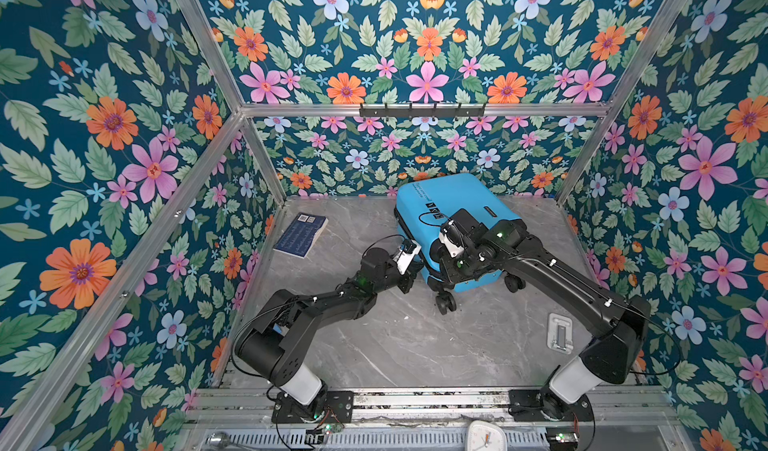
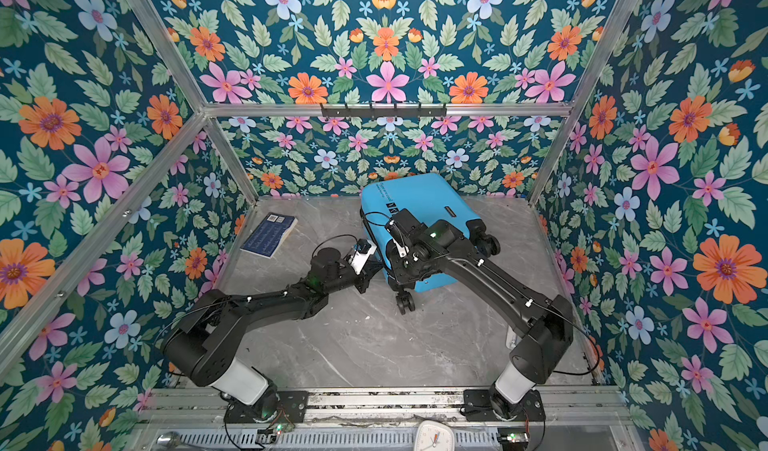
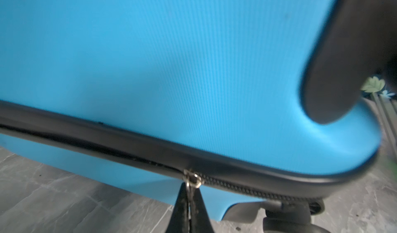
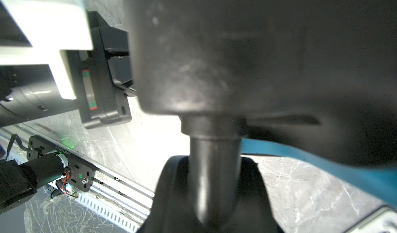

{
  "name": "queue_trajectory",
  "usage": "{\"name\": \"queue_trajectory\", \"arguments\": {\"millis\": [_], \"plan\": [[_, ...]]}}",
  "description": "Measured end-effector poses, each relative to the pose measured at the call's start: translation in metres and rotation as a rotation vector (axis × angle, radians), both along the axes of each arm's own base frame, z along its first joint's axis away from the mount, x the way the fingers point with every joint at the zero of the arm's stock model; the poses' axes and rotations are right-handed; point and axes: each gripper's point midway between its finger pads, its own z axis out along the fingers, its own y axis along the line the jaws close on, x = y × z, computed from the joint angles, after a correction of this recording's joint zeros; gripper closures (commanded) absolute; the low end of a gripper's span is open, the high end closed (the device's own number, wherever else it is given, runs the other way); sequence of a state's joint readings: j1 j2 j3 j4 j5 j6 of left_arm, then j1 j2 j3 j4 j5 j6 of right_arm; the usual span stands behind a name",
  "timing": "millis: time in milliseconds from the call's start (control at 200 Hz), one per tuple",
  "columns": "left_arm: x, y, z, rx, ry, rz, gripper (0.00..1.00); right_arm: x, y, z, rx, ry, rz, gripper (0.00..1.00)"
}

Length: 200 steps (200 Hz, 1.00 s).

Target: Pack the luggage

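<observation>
Floral paper covers the walls (image 1: 124,137) around my workspace, and the table (image 1: 395,345) is grey marble-patterned. The luggage (image 1: 449,197), bright blue, lies on its side toward the back of the table, right of the middle in both top views (image 2: 415,195), with its black wheels (image 1: 445,301) pointing toward the arm bases.

My left gripper (image 3: 190,191) sits at the case's left flank, low against the black seam. In the left wrist view its fingertips (image 3: 182,201) are pinched together on the zipper pull (image 3: 192,179), with the small metal ring just above them. On one side of the slider the teeth are meshed. On the other side the seam shows a dark gap.

My right gripper (image 1: 455,268) reaches over the near corner of the case, above the wheel end. Its wrist view is filled by a blurred dark housing and a wheel stem (image 4: 214,167), with a strip of blue shell (image 4: 322,163) behind. This pincer is partly open and most likely has hold of the stem.

A dark-blue book (image 1: 301,235) lies flat near the back left of the table, well apart from the case. A small silver metal plate (image 1: 560,332) lies under the right arm. A white clock (image 1: 485,435) shows at the front edge.
</observation>
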State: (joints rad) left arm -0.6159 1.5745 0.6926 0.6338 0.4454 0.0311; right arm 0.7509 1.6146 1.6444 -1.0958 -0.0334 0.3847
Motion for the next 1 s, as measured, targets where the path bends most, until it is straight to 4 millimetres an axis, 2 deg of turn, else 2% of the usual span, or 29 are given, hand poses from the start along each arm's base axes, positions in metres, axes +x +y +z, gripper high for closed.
{"name": "queue_trajectory", "arguments": {"millis": [375,540,720,1000], "plan": [[-0.029,-0.005,-0.009,0.089,0.021,-0.011,1.0,-0.003,-0.002,-0.014,-0.038,0.076,-0.004,1.0],[-0.037,-0.001,-0.012,0.113,0.033,0.009,1.0,-0.004,0.0,-0.024,-0.058,0.126,-0.004,1.0],[-0.041,-0.003,-0.012,0.116,0.042,0.036,1.0,-0.004,0.0,-0.023,-0.067,0.139,-0.011,1.0],[-0.045,-0.012,-0.01,0.065,0.066,0.037,1.0,-0.01,0.007,-0.01,0.007,0.162,-0.028,1.0]]}}
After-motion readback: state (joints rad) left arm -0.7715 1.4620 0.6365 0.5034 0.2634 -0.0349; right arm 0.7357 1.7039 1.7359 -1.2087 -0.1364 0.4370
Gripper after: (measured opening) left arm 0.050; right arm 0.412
